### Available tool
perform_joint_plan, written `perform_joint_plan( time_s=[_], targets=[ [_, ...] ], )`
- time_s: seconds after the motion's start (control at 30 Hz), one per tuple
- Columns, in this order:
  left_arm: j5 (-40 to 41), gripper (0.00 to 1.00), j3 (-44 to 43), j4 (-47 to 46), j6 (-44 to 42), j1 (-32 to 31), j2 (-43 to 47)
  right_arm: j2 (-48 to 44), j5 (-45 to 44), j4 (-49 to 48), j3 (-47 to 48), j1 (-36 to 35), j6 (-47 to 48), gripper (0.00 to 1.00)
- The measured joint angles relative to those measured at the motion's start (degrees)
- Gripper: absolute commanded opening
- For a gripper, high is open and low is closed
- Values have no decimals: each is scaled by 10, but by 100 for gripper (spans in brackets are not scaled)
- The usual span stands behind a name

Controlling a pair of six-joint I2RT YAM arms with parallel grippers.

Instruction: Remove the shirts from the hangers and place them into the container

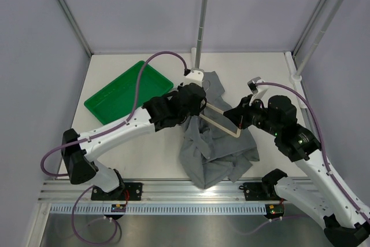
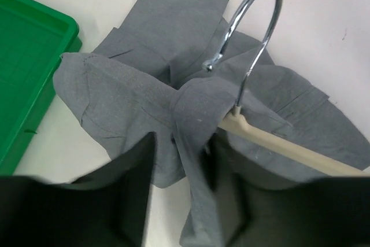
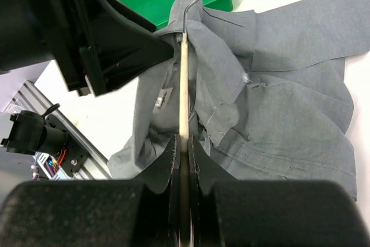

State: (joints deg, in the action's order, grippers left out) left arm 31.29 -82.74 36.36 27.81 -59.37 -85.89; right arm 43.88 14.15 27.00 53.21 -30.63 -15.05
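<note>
My right gripper (image 3: 184,160) is narrow, clamped on the bare end of the cream hanger (image 3: 184,96); the bar runs straight out from between my fingers towards the shirt's collar. The grey shirt (image 1: 217,151) lies crumpled on the worktop (image 1: 144,157) between my two arms, just beside the green tray (image 1: 124,93), with none of it inside. The hanger's far end sits under the collar folds; its wire hook (image 2: 254,27) curves up out of the cloth. My left gripper (image 2: 185,201) stands about half wide, one finger either side of a raised ridge of shirt near the collar; whether the pads actually pinch the fabric I cannot tell.
</note>
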Motion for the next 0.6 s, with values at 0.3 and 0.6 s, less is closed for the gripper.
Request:
perform_joint_plan(
  time_s=[0.3,0.6],
  targets=[
    [5,0,0,2,-4,14,-5,-39,-12,40,10,0,11,0],
    [26,0,-19,12,-20,54,-5,-98,-9,123,50,0,28,0]
  ],
)
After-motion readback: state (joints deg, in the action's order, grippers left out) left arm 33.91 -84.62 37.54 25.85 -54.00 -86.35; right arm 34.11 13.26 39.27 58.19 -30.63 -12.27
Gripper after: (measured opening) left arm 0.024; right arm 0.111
